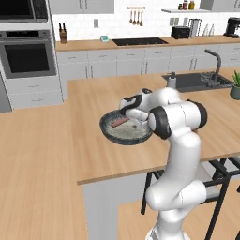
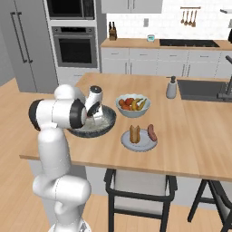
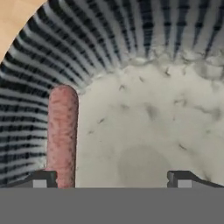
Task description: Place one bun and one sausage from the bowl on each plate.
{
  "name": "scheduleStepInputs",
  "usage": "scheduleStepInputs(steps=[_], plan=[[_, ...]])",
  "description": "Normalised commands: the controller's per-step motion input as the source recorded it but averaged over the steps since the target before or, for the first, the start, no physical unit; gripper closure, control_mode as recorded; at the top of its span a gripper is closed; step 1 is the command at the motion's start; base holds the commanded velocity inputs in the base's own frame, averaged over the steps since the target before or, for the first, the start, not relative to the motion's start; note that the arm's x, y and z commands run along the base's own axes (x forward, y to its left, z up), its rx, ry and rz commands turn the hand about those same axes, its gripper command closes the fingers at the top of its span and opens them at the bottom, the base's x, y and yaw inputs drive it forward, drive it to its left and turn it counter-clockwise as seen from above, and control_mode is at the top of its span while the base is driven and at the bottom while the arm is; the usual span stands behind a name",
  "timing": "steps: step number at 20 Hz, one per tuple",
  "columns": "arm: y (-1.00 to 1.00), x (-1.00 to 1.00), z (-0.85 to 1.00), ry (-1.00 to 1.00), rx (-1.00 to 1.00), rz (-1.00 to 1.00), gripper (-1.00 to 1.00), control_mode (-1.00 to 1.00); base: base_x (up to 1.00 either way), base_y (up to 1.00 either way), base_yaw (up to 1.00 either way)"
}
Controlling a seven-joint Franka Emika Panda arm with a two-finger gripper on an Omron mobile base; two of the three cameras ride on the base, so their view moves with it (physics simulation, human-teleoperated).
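Gripper [image 3: 111, 179] spread wide over bowl [image 3: 87, 48], sausage [image 3: 62, 131] partly cut off beside one fingertip.

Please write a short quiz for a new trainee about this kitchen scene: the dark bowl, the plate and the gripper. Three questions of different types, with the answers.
1. True or false: the gripper is closed on the sausage in the dark bowl.
2. Multiple choice: what lies on the plate in the right base view? A) one bun and one sausage B) two buns C) only fruit
3. Short answer: which dish stands just behind this plate?

Key
1. False: the jaws are open, and the sausage lies beside one finger.
2. A: the bun and the second sausage.
3. The fruit bowl.
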Motion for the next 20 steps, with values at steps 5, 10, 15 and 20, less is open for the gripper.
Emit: scheduleStepInputs(steps=[5,10,15,20], plan=[[0.03,0.54,0.0,0.0,0.02,-0.01,-1.0,-1.0,0.0,0.0,0.0],[0.12,0.47,-0.02,0.0,0.0,-0.01,-1.0,-1.0,0.0,0.0,0.0],[0.06,0.12,-0.24,0.0,0.0,-0.01,-1.0,-1.0,0.0,0.0,0.0],[0.03,0.04,-0.36,0.0,0.0,0.0,-1.0,-1.0,0.0,0.0,0.0]])
